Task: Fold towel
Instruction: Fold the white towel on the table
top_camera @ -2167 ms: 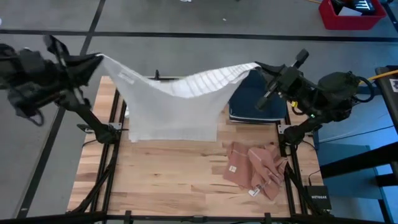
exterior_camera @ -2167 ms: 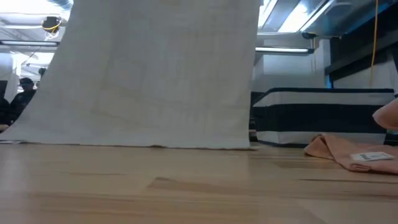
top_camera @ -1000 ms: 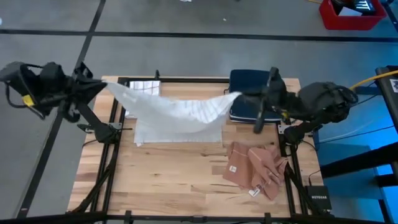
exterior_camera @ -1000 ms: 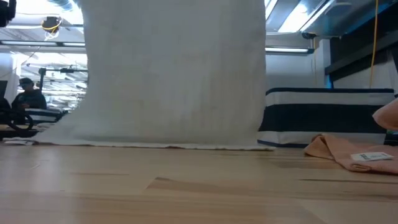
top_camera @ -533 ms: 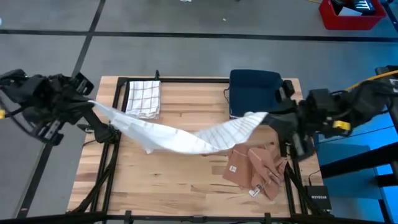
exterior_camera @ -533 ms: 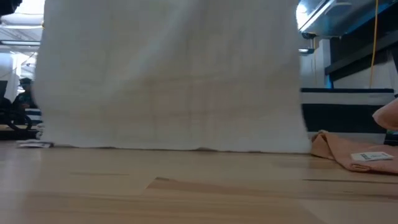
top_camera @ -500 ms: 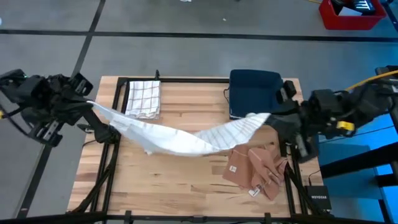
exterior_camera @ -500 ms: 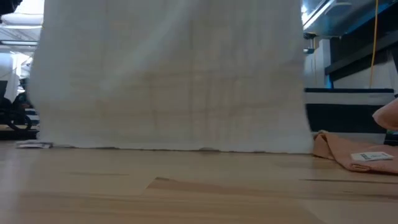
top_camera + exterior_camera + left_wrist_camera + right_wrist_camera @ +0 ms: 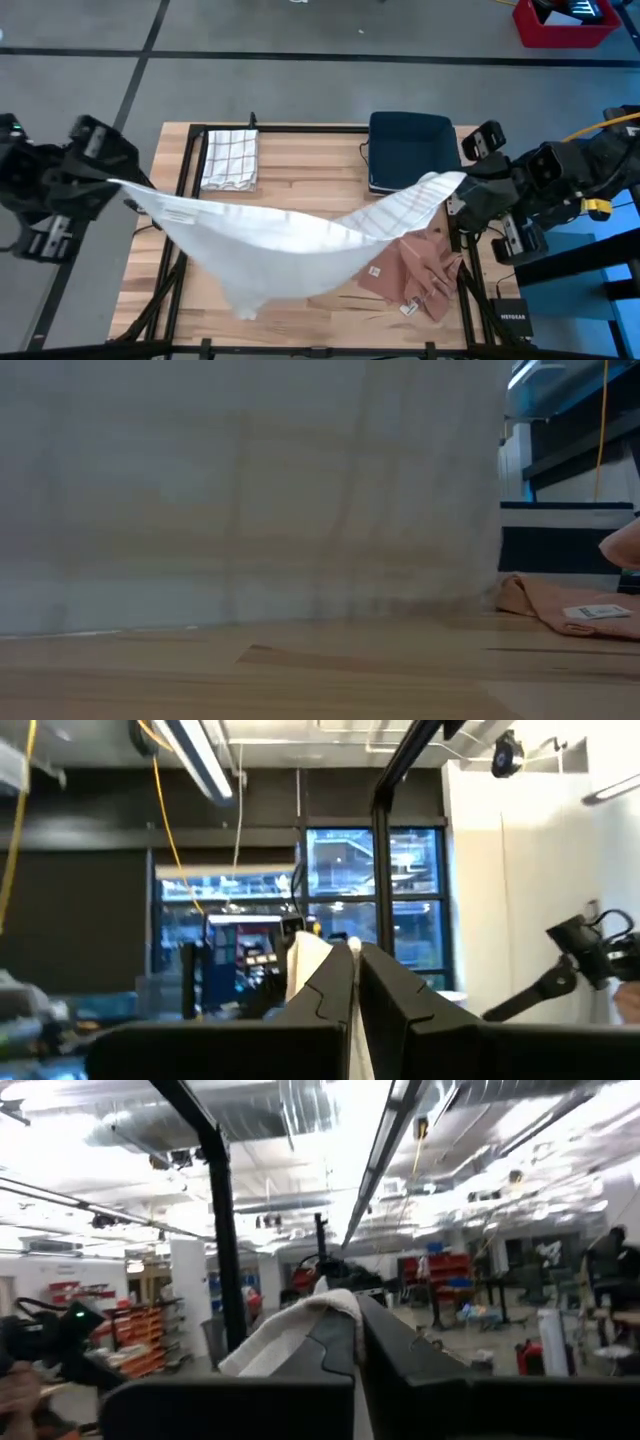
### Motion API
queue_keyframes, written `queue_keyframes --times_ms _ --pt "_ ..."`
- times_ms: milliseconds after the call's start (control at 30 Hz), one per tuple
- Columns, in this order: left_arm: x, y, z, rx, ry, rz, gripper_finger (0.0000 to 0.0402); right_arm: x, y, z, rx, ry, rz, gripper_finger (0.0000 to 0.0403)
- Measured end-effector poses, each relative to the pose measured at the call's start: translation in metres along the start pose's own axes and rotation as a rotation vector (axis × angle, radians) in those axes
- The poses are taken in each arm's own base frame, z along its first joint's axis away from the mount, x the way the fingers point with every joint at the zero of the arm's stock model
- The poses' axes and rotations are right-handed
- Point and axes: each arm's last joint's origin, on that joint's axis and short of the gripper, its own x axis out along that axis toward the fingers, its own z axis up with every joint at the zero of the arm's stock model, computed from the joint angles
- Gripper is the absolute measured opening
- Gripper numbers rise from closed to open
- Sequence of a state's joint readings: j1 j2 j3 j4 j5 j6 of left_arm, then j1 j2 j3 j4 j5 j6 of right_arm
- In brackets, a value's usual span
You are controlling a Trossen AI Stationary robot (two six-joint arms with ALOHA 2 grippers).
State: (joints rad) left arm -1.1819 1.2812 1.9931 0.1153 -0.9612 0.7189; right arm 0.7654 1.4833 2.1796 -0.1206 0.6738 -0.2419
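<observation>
High view: a dark blue tray (image 9: 408, 133) is sitting at the far right of the wooden table (image 9: 310, 320), and no contents can be made out in it. A folded checked cloth (image 9: 229, 158) is lying to the left of the tray, well apart from it, and a crumpled pink cloth (image 9: 418, 270) is lying nearer the front, below the tray, with a white tag showing.

The white towel (image 9: 290, 245) is hanging stretched between the two arms, sagging in the middle, with its low fold reaching toward the table's front edge and overlapping the pink cloth's left side. The left gripper (image 9: 118, 182) is pinching one corner out past the table's left edge, fingers closed tight on the fabric. The right gripper (image 9: 462, 180) is clamping the opposite corner just in front of the tray's right corner, fingers likewise closed on the towel. Each wrist view is showing a bit of white cloth caught between that arm's own closed fingers.

Compared with half a second ago, both grippers are now farther apart, and the towel is drooping lower and farther from the tray. In the low view the towel is now filling nearly the whole picture, leaving only the pink cloth and a strip of the background visible at its right.
</observation>
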Motion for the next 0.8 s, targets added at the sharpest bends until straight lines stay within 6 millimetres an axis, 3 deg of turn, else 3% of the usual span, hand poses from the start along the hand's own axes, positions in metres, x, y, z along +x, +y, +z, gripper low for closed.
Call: queue_keyframes --times_ms 233,433,633,800 --pt "0.002 0.006 0.019 0.037 0.005 0.051 0.0004 0.013 0.009 -0.006 -0.096 -0.093 0.0 0.0005" --pt "0.002 0.009 0.017 0.117 0.122 0.148 0.0004 0.014 0.007 -0.013 -0.171 0.001 -0.131 0.0007" --pt "0.006 0.023 0.013 0.181 0.232 0.302 0.0004 0.021 -0.013 -0.028 -0.38 0.191 -0.372 0.0008" --pt "0.005 0.04 -0.002 0.25 0.34 0.456 0.0004 0.025 -0.047 -0.058 -0.605 0.454 -0.559 0.0009"
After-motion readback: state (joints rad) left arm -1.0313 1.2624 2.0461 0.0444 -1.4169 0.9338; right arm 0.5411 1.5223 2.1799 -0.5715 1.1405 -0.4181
